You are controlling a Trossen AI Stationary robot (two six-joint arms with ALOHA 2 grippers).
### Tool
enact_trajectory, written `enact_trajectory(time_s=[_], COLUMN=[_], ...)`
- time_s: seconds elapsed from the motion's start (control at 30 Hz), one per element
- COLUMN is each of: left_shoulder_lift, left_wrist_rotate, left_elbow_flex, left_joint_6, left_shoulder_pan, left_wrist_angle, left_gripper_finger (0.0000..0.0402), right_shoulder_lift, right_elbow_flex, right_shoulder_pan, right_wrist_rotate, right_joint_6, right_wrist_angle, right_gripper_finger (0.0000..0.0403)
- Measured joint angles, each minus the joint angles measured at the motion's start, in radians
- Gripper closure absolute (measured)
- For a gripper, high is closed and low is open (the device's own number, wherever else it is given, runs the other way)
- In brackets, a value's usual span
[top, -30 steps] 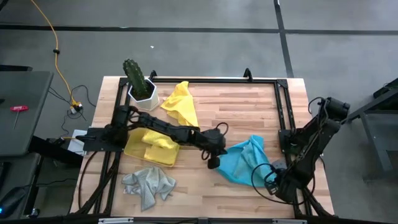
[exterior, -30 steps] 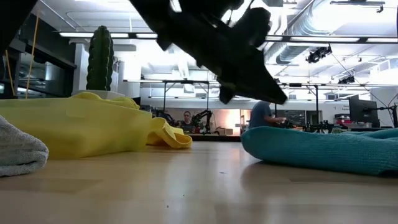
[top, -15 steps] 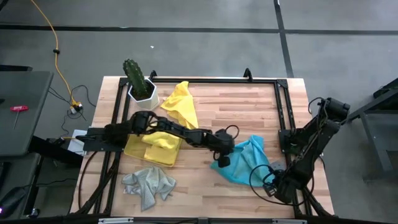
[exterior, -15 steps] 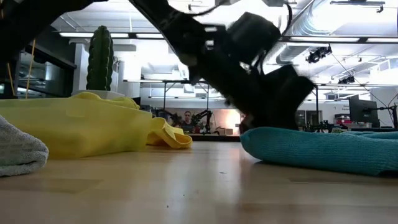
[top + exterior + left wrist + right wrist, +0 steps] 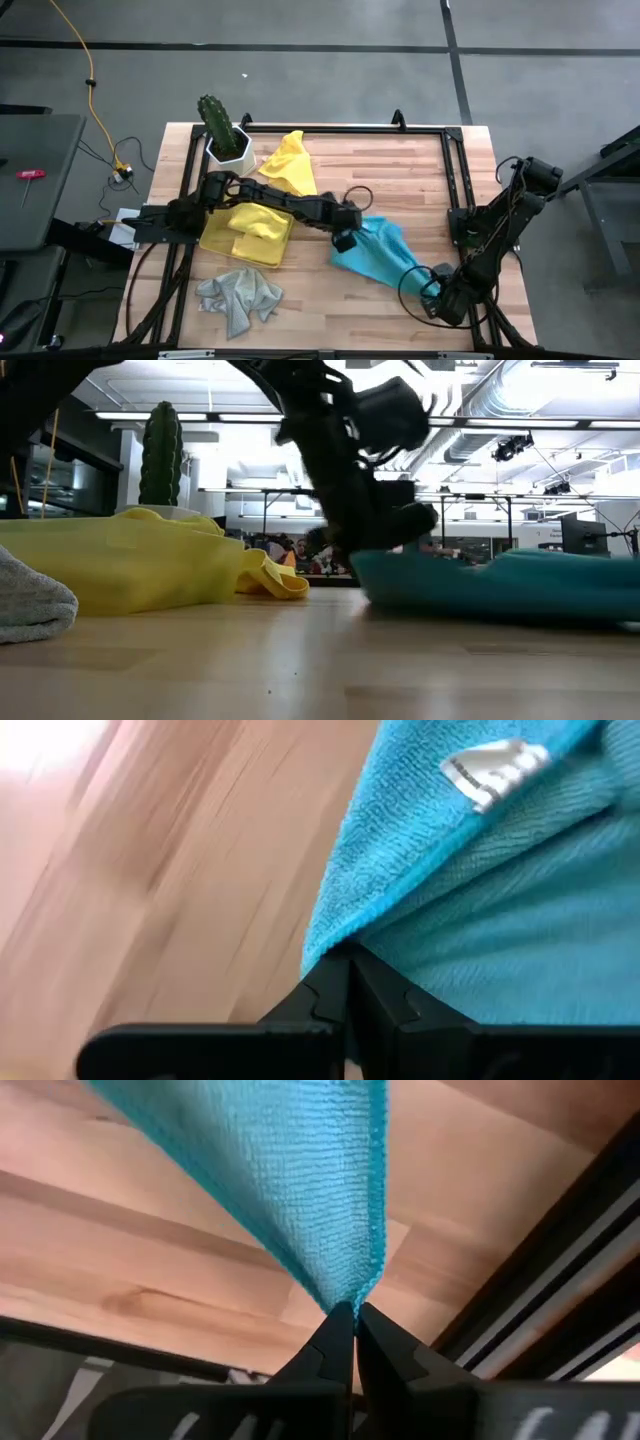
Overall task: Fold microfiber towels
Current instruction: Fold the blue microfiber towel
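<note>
The turquoise towel lies stretched on the tabletop between the two tools, its long axis running slantwise from the left tool at its far-left end down to the right tool at its near-right corner. The left tool sits directly on that far-left end, fingers pressed together on a fold of the towel's edge, with a white label showing just beyond its tips in the left wrist view. The cloth runs away from it towards the right arm. The right tool is likewise clamped tight on a corner, near the tabletop's right rail, with the cloth fanning out from its tips. The left arm reaches over the middle of the tabletop and is nearer the yellow towels. Any spreading move will likely turn on drawing these two pinched ends apart along that diagonal.
</note>
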State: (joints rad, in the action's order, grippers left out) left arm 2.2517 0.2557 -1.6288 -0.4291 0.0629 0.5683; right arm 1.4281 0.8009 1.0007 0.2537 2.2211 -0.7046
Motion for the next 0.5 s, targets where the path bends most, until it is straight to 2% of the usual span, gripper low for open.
enact_trajectory(time_s=[0.1, 0.2, 0.3, 0.5], left_shoulder_lift=[-0.032, -0.053, -0.067, -0.096], left_wrist_rotate=[-0.092, -0.225, -0.314, -0.33], left_elbow_flex=[0.003, 0.004, 0.003, 0.003], left_joint_6=[-0.081, -0.095, -0.095, -0.083], left_shoulder_pan=[0.005, 0.004, -0.005, -0.012], left_wrist_angle=[0.079, 0.125, 0.178, 0.19], left_gripper_finger=[0.0401, 0.0401, 0.0401, 0.0401], right_shoulder_lift=[0.0, 0.0, 0.0, 0.0], right_elbow_flex=[0.0, 0.0, 0.0, 0.0], right_shoulder_pan=[0.0, 0.0, 0.001, 0.0], right_wrist_rotate=[0.014, 0.045, 0.058, 0.042], right_joint_6=[0.0, 0.004, 0.007, 0.003], right_wrist_angle=[0.03, 0.054, 0.067, 0.078], right_gripper_finger=[0.0403, 0.0403, 0.0403, 0.0403])
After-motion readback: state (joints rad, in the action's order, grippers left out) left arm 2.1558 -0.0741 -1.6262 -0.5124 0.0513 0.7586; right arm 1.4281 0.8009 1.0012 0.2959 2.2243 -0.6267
